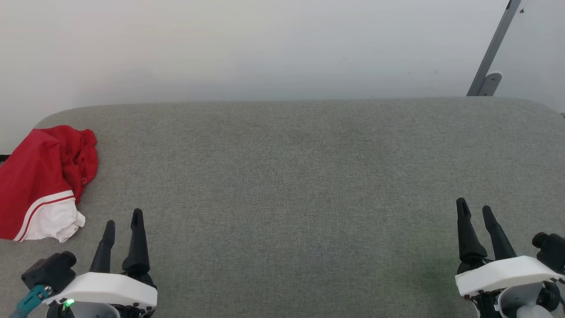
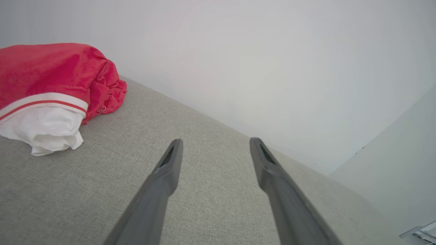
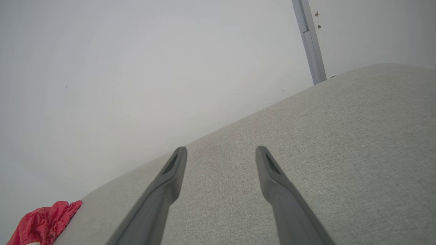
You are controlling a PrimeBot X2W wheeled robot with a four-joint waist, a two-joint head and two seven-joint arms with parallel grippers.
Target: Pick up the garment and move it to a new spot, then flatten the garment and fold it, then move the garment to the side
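The garment [image 1: 42, 176] lies bunched at the far left edge of the grey fabric surface [image 1: 291, 176]: red cloth with a white sleeve end and red-white stripe trim, partly cut off by the picture's edge. It also shows in the left wrist view, garment [image 2: 51, 85], and as a red corner in the right wrist view, garment [image 3: 44, 223]. My left gripper [image 1: 123, 218] hovers open just right of and nearer than the garment, apart from it, nothing between its fingers. My right gripper [image 1: 474, 207] stands open at the lower right, far from the garment.
A pale wall [image 1: 265, 48] rises behind the surface's far edge. A grey metal post [image 1: 492, 53] with a bracket stands at the back right corner. The surface has rounded far corners.
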